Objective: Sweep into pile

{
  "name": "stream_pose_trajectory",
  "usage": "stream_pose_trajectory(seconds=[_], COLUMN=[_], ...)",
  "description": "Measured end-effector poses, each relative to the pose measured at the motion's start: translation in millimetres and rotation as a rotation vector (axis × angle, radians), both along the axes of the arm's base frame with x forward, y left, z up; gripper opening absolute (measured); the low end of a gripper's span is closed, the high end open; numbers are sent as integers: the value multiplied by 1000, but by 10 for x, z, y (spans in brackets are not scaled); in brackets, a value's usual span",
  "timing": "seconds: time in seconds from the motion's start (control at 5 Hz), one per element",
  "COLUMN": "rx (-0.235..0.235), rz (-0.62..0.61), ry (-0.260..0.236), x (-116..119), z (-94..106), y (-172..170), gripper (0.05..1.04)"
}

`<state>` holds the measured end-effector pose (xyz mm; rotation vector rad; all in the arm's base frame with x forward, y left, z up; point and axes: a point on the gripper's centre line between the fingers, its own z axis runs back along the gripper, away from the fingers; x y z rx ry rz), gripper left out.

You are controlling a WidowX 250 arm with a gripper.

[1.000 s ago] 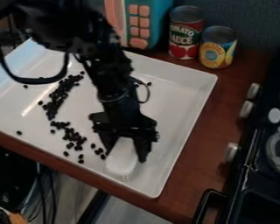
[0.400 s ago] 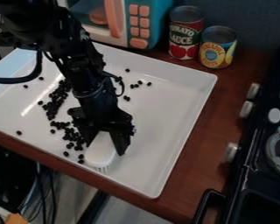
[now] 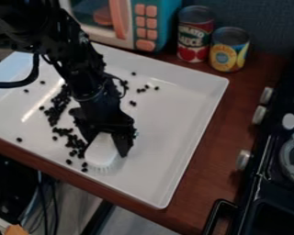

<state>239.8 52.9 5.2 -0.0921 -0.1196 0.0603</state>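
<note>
Wood table is holding our big white tray, and two cans are standing beyond it near a toy microwave. We're gripping a white brush in the hand, bristles facing down over the tray. Black beans are lying around, some just beside the brush, others on both sides of the arm.

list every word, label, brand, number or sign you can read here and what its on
"TOMATO SAUCE", on the label of the taller can; its first letter is faint
"PINEAPPLE", on the label of the shorter can; blurred, so a likely reading
Any smaller print on both cans: too blurred to read
Any marks on the pink buttons or the stove knobs: too small to read
</note>
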Motion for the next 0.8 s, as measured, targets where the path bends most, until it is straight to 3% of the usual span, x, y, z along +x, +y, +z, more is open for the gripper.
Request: stream_pose_trajectory(seconds=[0.2,0.6,0.8], rx=[8,-29,-23], rz=[-10,50,64], ry=[-8,8,5], x=[-31,-116,-55], z=[10,55,61], y=[111,419,523], gripper=[762,761,761])
